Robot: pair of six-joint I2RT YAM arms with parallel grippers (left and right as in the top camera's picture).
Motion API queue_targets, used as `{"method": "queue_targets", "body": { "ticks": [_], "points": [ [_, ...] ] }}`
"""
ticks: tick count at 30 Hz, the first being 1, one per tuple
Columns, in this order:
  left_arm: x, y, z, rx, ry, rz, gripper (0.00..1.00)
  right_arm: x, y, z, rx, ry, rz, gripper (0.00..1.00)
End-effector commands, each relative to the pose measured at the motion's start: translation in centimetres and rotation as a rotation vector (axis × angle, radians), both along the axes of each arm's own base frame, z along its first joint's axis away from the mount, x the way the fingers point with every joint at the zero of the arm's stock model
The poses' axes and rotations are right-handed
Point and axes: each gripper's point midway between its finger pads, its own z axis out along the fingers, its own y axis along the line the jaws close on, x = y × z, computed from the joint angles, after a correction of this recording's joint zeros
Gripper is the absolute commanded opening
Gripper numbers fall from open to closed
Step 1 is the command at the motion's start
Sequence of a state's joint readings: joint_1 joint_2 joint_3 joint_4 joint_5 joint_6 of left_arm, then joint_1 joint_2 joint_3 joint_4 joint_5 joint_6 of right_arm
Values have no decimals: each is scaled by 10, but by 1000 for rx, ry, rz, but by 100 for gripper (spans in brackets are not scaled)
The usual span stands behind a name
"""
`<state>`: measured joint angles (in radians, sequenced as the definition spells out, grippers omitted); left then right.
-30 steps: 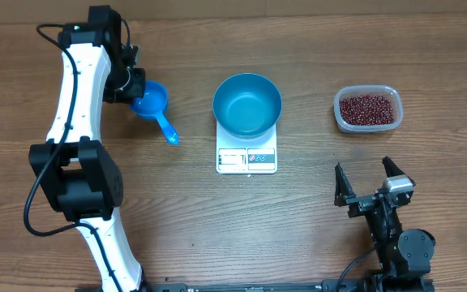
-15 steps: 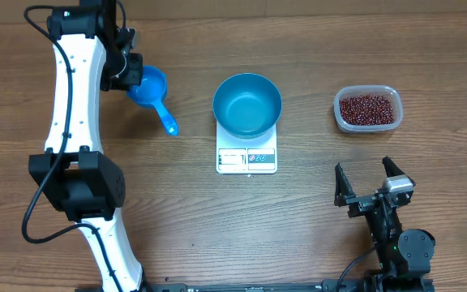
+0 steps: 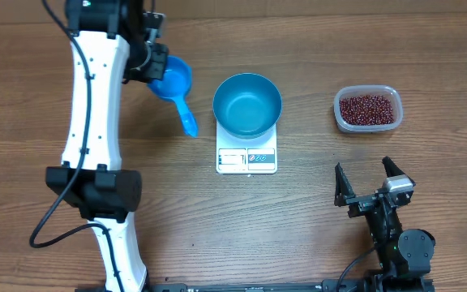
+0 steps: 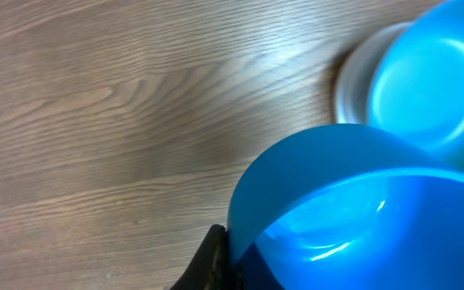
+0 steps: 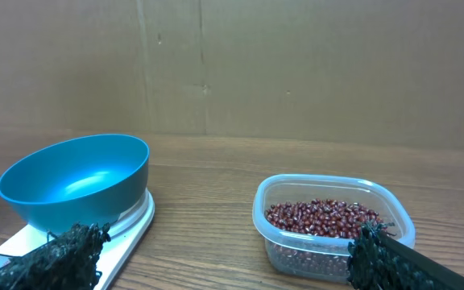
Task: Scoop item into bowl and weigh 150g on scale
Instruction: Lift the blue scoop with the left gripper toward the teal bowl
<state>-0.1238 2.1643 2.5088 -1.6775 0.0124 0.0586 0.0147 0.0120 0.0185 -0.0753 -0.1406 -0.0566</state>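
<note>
My left gripper (image 3: 154, 63) is shut on the cup rim of a small blue handled scoop (image 3: 174, 81), held left of the bowl with its handle pointing toward the table front. In the left wrist view the scoop (image 4: 361, 209) fills the lower right, clamped at the left gripper (image 4: 240, 270). The deep blue bowl (image 3: 247, 104) sits empty on the white scale (image 3: 246, 158). Both show in the right wrist view: bowl (image 5: 75, 181), scale (image 5: 131, 225). The item, red-brown beans (image 3: 367, 108), lies in a clear tub (image 5: 329, 242). My right gripper (image 3: 371, 185) stands open near the front right.
The clear plastic tub (image 3: 339, 113) stands at the right, level with the bowl. A cardboard wall (image 5: 232, 64) runs behind the table. Bare wood lies between the scale and the tub.
My left arm has carried the scoop to the right, closer to the bowl. The right arm, bowl, scale and tub have not moved.
</note>
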Motion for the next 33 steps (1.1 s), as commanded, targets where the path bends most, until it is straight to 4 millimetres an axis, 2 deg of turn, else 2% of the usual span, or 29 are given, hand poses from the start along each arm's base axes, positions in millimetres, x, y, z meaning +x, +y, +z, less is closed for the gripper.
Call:
{"method": "queue_targets", "body": {
  "ticks": [1, 6, 14, 19, 23, 27, 33],
  "points": [
    [-3, -24, 2, -15, -1, -41, 4, 0, 0, -3, -5, -2, -3, 100],
    [-8, -49, 2, -21, 0, -99, 4, 0, -1, -2, -4, -2, -11, 100],
    [-15, -76, 2, -40, 4, -159, 4, 0, -1, -2, -4, -2, -11, 100],
    [-19, -95, 4, -142, 15, -186, 4, 0, -2, -2, -5, -2, -11, 100],
    [-22, -109, 7, -235, 39, -142, 4, 2, -12, 2, -4, -18, -74, 100],
    [-22, -109, 7, -274, 71, 43, 4, 0, -7, 21, 82, -83, -42, 100],
    [-16, -116, 10, -347, 89, 317, 4, -10, -8, 73, 462, -220, 17, 100]
  ]
}}
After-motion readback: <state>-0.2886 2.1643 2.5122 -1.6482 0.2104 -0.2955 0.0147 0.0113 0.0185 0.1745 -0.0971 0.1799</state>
